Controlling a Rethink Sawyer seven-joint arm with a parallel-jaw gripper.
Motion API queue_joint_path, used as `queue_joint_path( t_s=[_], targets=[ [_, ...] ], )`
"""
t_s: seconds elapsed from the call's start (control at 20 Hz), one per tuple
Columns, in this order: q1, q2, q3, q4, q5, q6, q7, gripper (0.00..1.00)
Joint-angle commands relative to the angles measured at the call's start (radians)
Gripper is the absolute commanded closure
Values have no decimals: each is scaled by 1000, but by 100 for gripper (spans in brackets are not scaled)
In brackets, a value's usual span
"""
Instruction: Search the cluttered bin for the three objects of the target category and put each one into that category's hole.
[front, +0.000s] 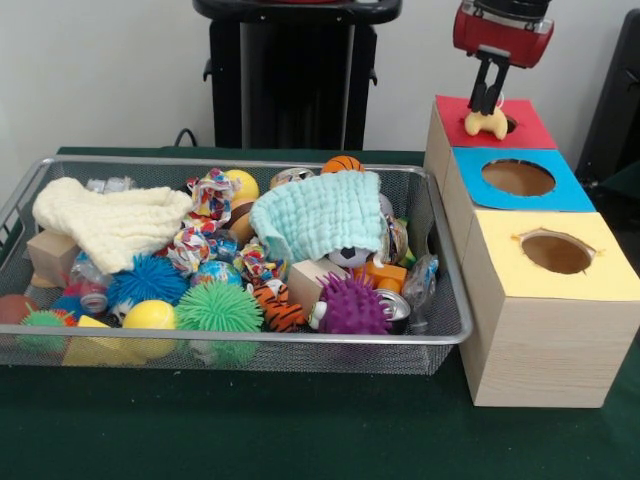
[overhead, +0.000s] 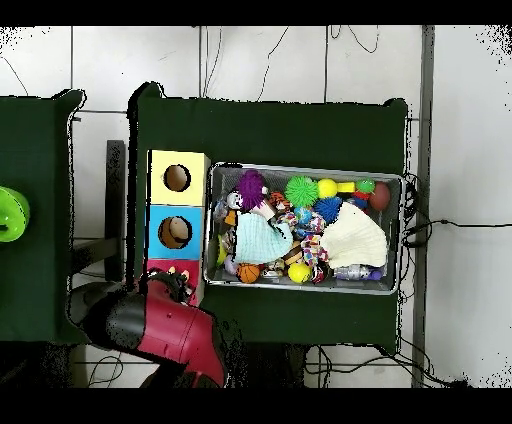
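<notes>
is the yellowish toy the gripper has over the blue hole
No, the gripper has the yellowish toy at the hole of the red-topped box, not the blue-topped box.

My work surface is a desk (front: 300, 430) covered with dark green cloth. Two items rest directly on it. A wire mesh bin (front: 445, 330), filled with mixed toys and cloths, occupies the middle. Just beside it stands a wooden box (front: 540, 350) with three holes in its top, whose panels are coloured red, blue and yellow. In the overhead view, the bin (overhead: 392, 180) and the box (overhead: 155, 160) sit side by side.
</notes>
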Motion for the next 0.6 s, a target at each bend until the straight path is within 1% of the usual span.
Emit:
queue_joint_path(
  t_s=[0.05,0.25,0.35,0.4,0.6],
  targets=[
    [15,10,42,-46,-46,111,190,100],
    [32,19,40,-55,-39,121,205,100],
    [35,22,44,-47,-34,115,207,100],
    [36,15,50,-27,-28,106,208,100],
    [41,15,61,-1,-16,80,213,100]
  ],
)
